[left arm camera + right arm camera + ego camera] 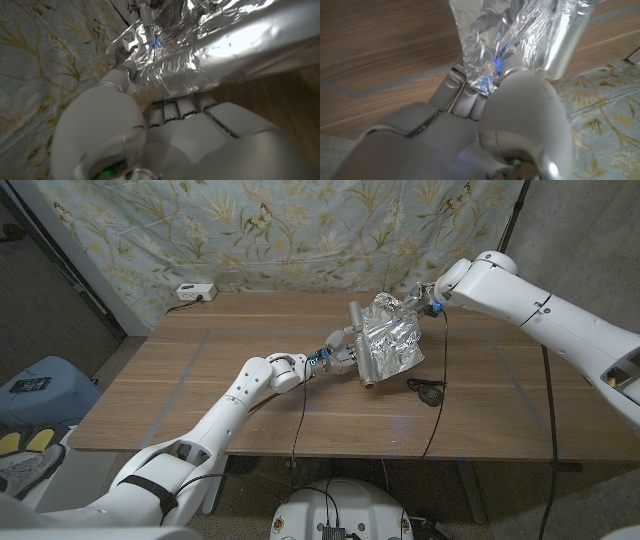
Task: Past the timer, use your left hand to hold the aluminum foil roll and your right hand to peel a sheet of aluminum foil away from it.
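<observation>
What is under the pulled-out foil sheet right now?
Bare wooden table shows around the foil sheet, and the foil roll lies along its left edge in the left hand. The sheet is held in the air above the tabletop.

Left hand, right hand gripping.

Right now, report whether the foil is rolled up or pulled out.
Pulled out: a crinkled sheet spreads from the roll up to the right hand.
</observation>
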